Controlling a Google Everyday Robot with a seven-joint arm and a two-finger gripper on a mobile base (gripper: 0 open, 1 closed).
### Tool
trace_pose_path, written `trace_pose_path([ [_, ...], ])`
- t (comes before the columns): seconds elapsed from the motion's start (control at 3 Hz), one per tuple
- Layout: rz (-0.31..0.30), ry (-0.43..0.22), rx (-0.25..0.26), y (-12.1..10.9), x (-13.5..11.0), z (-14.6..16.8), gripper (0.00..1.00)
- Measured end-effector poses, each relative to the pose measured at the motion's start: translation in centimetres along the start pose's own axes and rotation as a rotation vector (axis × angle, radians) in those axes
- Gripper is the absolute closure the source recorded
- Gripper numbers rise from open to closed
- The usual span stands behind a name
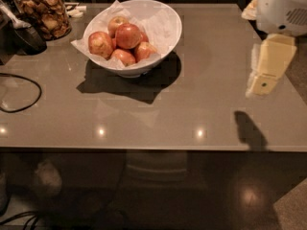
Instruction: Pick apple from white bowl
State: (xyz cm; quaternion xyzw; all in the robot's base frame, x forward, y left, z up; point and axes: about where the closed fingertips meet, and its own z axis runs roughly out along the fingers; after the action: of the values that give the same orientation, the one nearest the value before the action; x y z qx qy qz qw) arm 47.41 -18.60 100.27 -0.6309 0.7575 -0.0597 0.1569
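We are seeing the apple (128,36) lying in the white bowl (168,20), well apart from our gripper (263,83); it is not clenched.

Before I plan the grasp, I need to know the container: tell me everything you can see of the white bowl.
The white bowl is wide, round, smooth and upright, standing on the grey table toward its far left, beside the snack jar but apart from it. Crinkled white paper lines it and sticks out past the rim. Red apples are heaped inside, the apple on top. The gripper hangs near the table's right edge, far from the bowl.
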Motion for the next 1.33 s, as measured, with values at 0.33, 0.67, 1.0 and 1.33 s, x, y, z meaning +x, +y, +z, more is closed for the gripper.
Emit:
trace_pose_path([
  [0.33,-0.043,-0.004,0.020,-0.7,-1.7,-0.5,0.00],
  [0.67,-0.044,-0.010,0.031,-0.9,-1.9,-0.6,0.00],
  [1.0,-0.062,-0.046,0.054,-1.5,-3.2,-0.6,0.00],
  [1.33,-0.091,-0.103,0.030,-5.0,-8.2,0.5,0.00],
])
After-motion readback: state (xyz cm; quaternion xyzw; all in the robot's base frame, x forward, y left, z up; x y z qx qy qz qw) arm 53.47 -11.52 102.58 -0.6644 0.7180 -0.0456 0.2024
